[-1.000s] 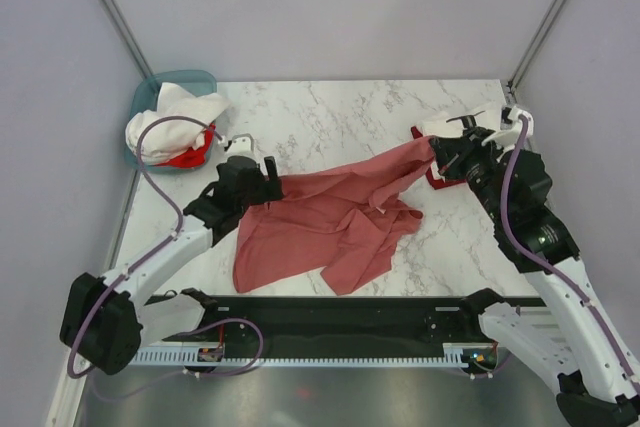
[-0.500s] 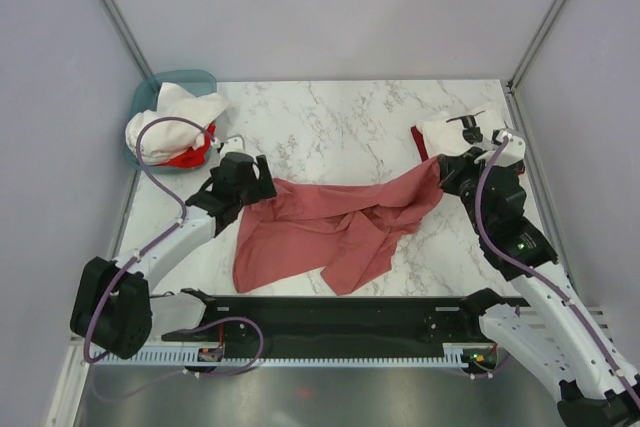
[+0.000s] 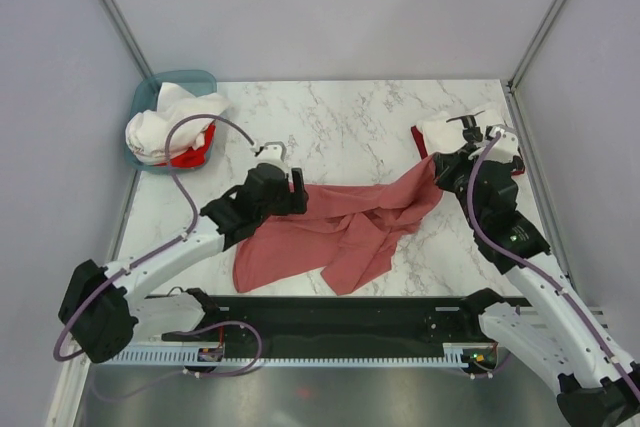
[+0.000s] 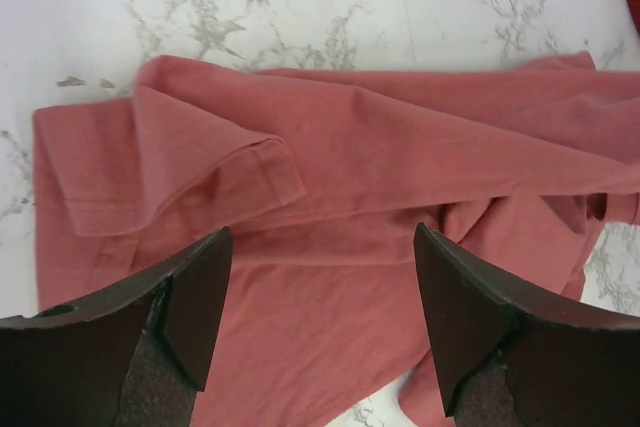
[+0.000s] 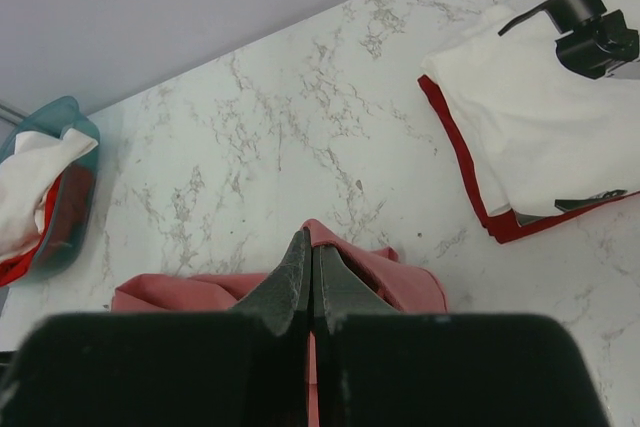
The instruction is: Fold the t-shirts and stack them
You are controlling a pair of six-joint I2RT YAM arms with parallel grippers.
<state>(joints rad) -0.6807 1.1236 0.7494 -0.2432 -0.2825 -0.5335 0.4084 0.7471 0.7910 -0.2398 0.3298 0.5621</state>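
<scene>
A dusty salmon-red t-shirt [image 3: 330, 227] lies rumpled across the marble table's middle. My left gripper [image 3: 296, 191] is open and hovers just above its left part; a folded sleeve [image 4: 215, 162] lies beyond the fingers [image 4: 195, 292]. My right gripper [image 3: 437, 169] is shut on the shirt's right edge [image 5: 350, 247] and holds it well above the table. A folded stack with a white t-shirt [image 3: 450, 134] over a red one sits at the back right, also in the right wrist view [image 5: 530, 127]. More white and red t-shirts [image 3: 165, 127] fill the teal basket.
The teal plastic basket [image 3: 185, 80] stands at the back left corner, also in the right wrist view [image 5: 55, 122]. A black clip-like part [image 5: 590, 32] lies on the white stack. Grey walls enclose the table. A black rail runs along the near edge.
My left gripper has moved right over the cloth. My right gripper lowered its end of the shirt, still gripping it.
</scene>
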